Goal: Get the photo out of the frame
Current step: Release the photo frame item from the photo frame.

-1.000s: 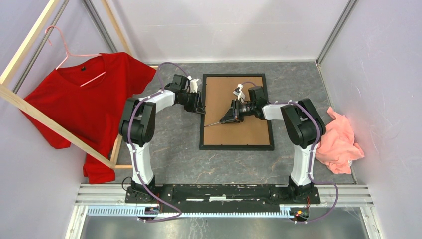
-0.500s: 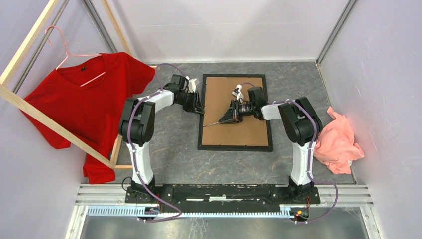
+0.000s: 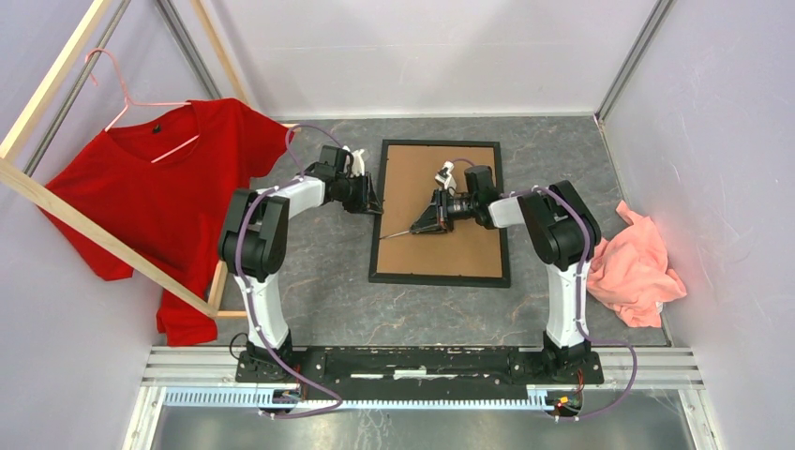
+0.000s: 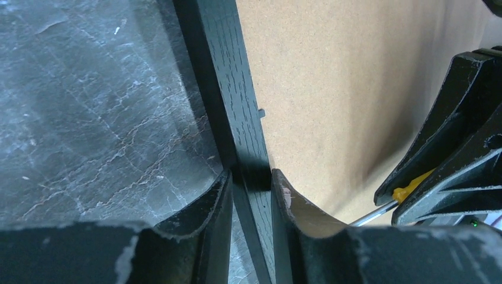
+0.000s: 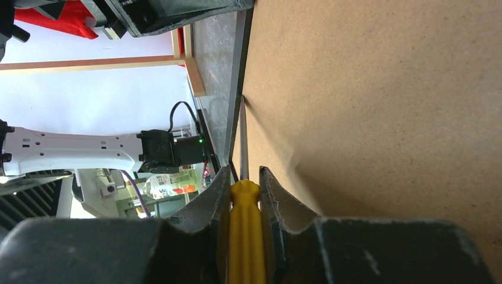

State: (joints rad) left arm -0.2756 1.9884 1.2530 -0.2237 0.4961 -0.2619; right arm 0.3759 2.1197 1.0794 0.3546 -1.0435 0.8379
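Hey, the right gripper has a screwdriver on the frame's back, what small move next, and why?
Probably pry gently upward at the seam: the right gripper holds the screwdriver with its tip where the backing board meets the frame, and the left gripper clamps that rail steady.

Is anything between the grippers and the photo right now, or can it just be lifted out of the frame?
Yes. The brown backing board fills the whole opening of the frame, so no photo shows. The left gripper clamps the frame's left rail. The right gripper holds a screwdriver with its tip at the board's left edge.
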